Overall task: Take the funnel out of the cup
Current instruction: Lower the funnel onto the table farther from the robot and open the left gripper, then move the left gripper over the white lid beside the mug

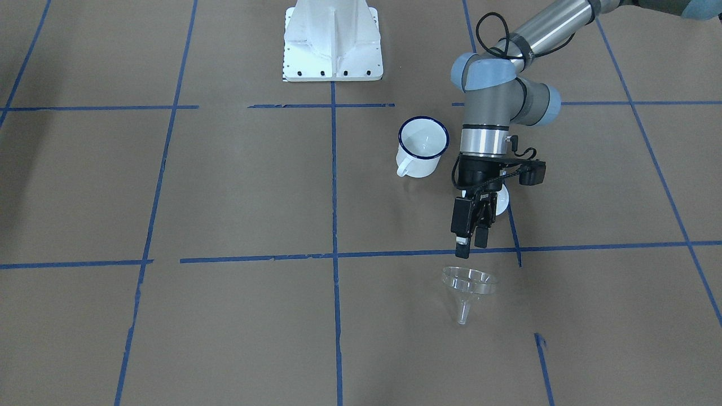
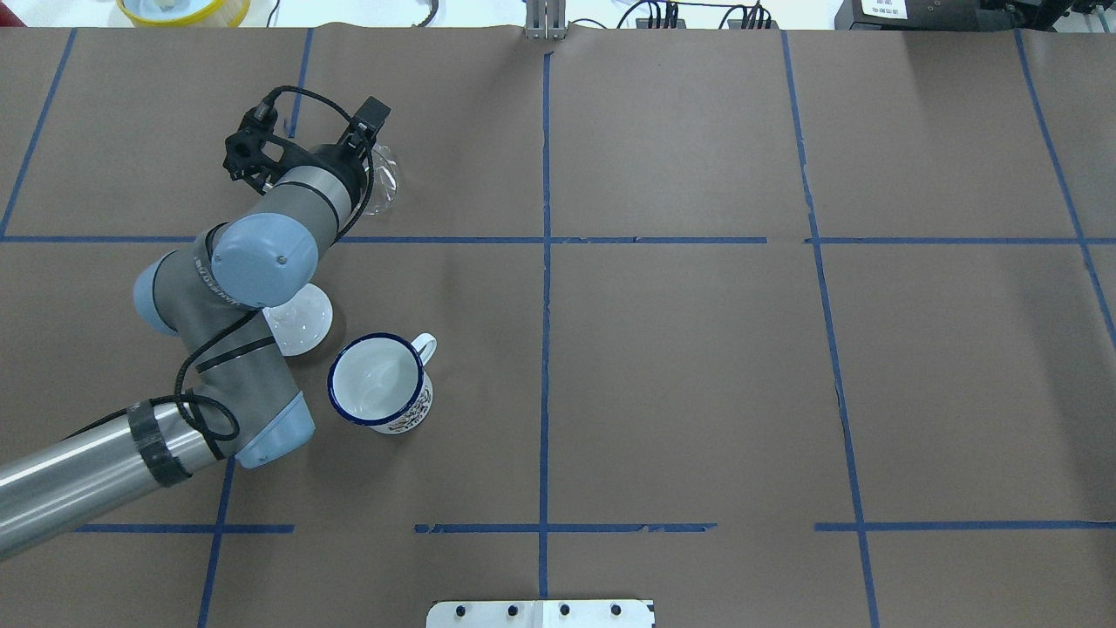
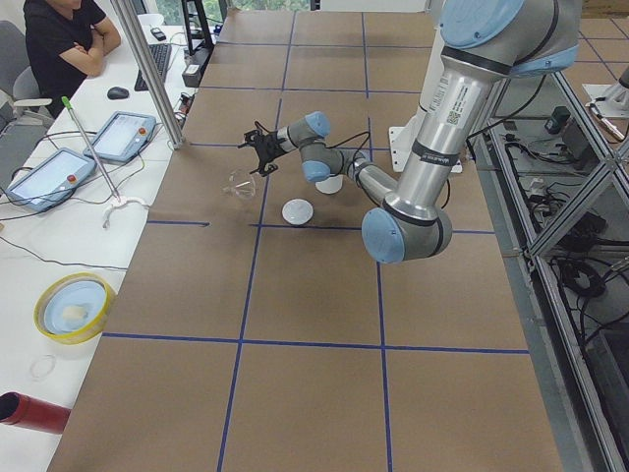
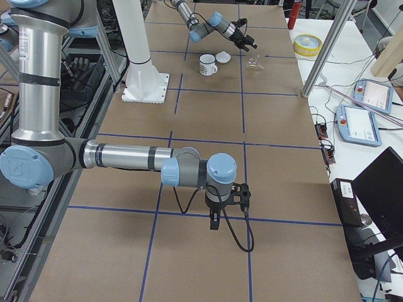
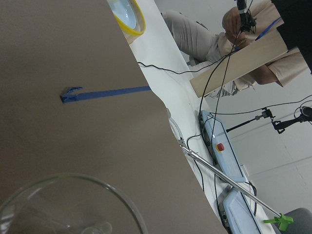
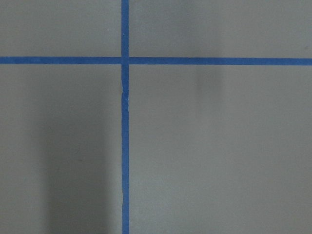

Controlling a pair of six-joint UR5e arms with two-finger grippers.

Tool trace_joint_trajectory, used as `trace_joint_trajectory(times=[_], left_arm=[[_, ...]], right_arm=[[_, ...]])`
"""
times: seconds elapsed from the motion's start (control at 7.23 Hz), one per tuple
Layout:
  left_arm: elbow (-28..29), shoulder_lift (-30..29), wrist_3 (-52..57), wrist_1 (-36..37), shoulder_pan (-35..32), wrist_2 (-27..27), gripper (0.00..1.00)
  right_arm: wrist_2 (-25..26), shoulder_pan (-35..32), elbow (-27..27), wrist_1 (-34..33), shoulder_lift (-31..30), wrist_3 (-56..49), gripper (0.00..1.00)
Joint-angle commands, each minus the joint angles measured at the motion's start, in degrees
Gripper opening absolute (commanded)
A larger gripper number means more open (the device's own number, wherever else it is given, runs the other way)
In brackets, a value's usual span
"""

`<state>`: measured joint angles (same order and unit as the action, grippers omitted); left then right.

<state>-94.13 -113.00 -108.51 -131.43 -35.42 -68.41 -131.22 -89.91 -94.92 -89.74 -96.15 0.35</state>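
In the front-facing view, the funnel (image 1: pixel 468 283) lies on the table (image 1: pixel 225 197), seemingly on its side with the spout pointing away from the robot. It is well apart from the cup (image 1: pixel 423 148), which stands upright and empty. The left gripper (image 1: pixel 471 249) hangs just on the robot's side of the funnel's rim, with its jaws wide open and nothing between them. We judge the removal done; all we see left is pulling the arm away. A white lid (image 1: pixel 501 198) peeks out from behind the wrist.

From overhead, the wrist hides part of the funnel. This view does show the cup's bare inside and the lid just beside the cup.

The left-end view adds the funnel's profile, resting on the paper apart from the gripper.

Only the right-end view shows the right gripper (image 4: pixel 214 221), pointing down far from everything. It is open.

The left wrist view catches the funnel's rim at its lower edge, with no fingers in view. The right wrist view shows only paper and tape.
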Motion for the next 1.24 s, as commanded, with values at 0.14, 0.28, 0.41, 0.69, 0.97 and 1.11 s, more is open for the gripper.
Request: trace_joint_trajectory(times=[0.14, 0.28, 0.41, 0.69, 0.97, 1.11], left_arm=[[-13.2, 3.1, 17.8, 18.8, -6.1, -26.7, 1.0], [-14.3, 3.0, 26.4, 24.4, -9.0, -34.3, 1.0], [-14.1, 3.0, 34.0, 26.4, -9.4, -37.6, 1.0], [-13.4, 3.5, 49.3, 31.6, -9.6, -43.9, 1.0], [-9.9, 3.7, 52.7, 32.4, -9.1, -46.0, 1.0], [-7.6, 3.6, 52.6, 31.8, -8.9, -46.1, 1.0]], right_arm=[[0.0, 0.0, 0.0, 0.0, 0.0, 0.0, 1.0], [0.0, 0.0, 0.0, 0.0, 0.0, 0.0, 1.0], [0.0, 0.0, 0.0, 0.0, 0.0, 0.0, 1.0], [0.0, 0.0, 0.0, 0.0, 0.0, 0.0, 1.0], [0.0, 0.0, 0.0, 0.0, 0.0, 0.0, 1.0], [0.0, 0.0, 0.0, 0.0, 0.0, 0.0, 1.0]])
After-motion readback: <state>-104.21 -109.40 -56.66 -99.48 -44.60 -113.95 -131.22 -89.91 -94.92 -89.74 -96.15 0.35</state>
